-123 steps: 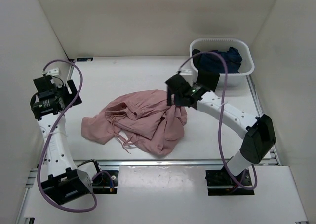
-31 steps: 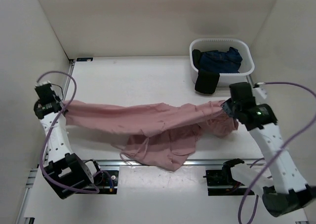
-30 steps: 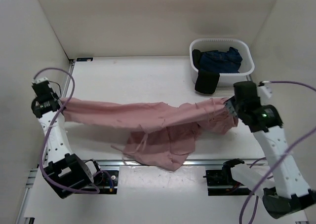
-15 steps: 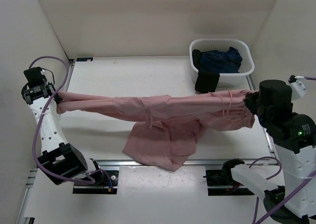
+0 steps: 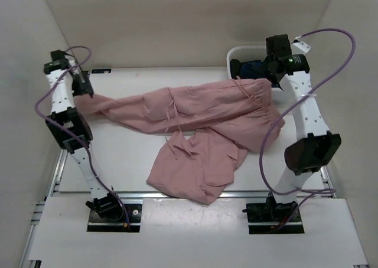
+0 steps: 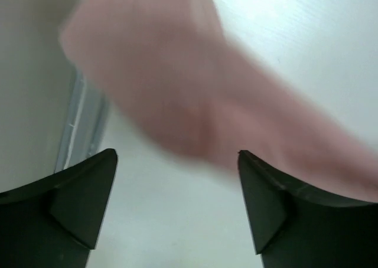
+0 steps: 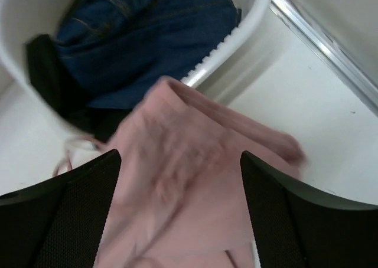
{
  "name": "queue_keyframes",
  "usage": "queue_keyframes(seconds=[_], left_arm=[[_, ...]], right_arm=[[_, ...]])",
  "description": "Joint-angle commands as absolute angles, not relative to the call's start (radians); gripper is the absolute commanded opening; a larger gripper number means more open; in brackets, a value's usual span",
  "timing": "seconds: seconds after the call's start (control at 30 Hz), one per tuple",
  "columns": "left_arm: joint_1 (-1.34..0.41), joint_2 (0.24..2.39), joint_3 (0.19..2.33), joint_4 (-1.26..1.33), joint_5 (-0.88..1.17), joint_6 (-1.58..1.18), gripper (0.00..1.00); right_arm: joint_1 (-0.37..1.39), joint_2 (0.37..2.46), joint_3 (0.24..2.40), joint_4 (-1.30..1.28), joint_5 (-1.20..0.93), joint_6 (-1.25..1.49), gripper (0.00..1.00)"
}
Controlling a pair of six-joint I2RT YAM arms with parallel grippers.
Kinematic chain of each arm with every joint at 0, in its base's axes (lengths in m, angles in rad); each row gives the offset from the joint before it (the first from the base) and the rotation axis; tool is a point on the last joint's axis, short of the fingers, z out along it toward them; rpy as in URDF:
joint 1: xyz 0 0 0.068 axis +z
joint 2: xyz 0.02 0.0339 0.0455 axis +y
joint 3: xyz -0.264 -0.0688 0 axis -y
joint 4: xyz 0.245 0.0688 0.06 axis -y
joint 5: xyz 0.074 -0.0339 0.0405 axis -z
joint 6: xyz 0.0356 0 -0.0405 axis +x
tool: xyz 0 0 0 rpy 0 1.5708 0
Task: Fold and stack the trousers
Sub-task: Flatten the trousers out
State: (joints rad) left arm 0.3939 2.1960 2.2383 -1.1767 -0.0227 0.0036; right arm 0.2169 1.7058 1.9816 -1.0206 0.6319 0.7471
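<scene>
Both arms have swung out from the near sides to the far corners since half a second back, carrying the stretched trousers [image 5: 195, 120] away from the near edge; the cloth now lies in a long band across the table [image 5: 147, 82], left end by the far-left wall, right end bunched just beside the white basket [image 7: 251, 20] holding the navy garment [image 7: 147, 38] and black cloth [image 7: 50, 79]; a second lobe sags toward near centre, crumpled. Left gripper [image 6: 177, 157]: fingers spread wide, pink cloth blurred beyond them, nothing pinched; right gripper [image 7: 180, 156]: likewise spread, above the right end. Judged step: laying the garment out flat, before any fold; spreading not finished. Next move likely calls for gripping the crumpled near lobe and drawing it straight, keeping clear of the basket rim.
</scene>
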Motion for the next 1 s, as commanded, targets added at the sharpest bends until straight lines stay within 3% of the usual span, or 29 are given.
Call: queue_keyframes(seconds=[0.0, 0.07, 0.2, 0.37, 0.53, 0.63, 0.77, 0.97], left_arm=[[0.270, 2.085, 2.211, -1.241, -0.081, 0.000, 1.00], [0.226, 2.001, 2.091, -1.183, -0.106, 0.000, 1.00], [0.073, 1.785, 1.857, -1.111, -0.176, 0.000, 1.00], [-0.135, 1.654, 1.858, -1.144, -0.036, 0.000, 1.00], [-0.543, 1.624, 1.781, -1.210, 0.072, 0.000, 1.00], [-0.723, 1.676, 1.628, -1.155, -0.064, 0.000, 1.00], [-0.769, 1.762, 1.531, -1.059, -0.234, 0.000, 0.97], [-0.772, 1.839, 1.540, -0.991, -0.259, 0.000, 0.97]], right_arm=[[0.152, 1.704, 2.072, -1.075, 0.510, 0.695, 0.89], [0.152, 1.686, 2.063, -1.097, 0.499, 0.686, 0.90], [0.152, 1.490, 1.823, -1.080, 0.528, 0.666, 0.91], [0.095, 1.269, 1.508, -1.016, 0.517, 0.666, 0.89], [-0.070, 1.223, 1.196, -0.893, 0.277, 0.692, 0.84], [-0.152, 1.241, 1.083, -0.792, 0.118, 0.742, 0.84], [-0.173, 1.336, 1.057, -0.719, 0.037, 0.776, 0.84], [-0.173, 1.437, 1.048, -0.634, 0.009, 0.773, 0.84]])
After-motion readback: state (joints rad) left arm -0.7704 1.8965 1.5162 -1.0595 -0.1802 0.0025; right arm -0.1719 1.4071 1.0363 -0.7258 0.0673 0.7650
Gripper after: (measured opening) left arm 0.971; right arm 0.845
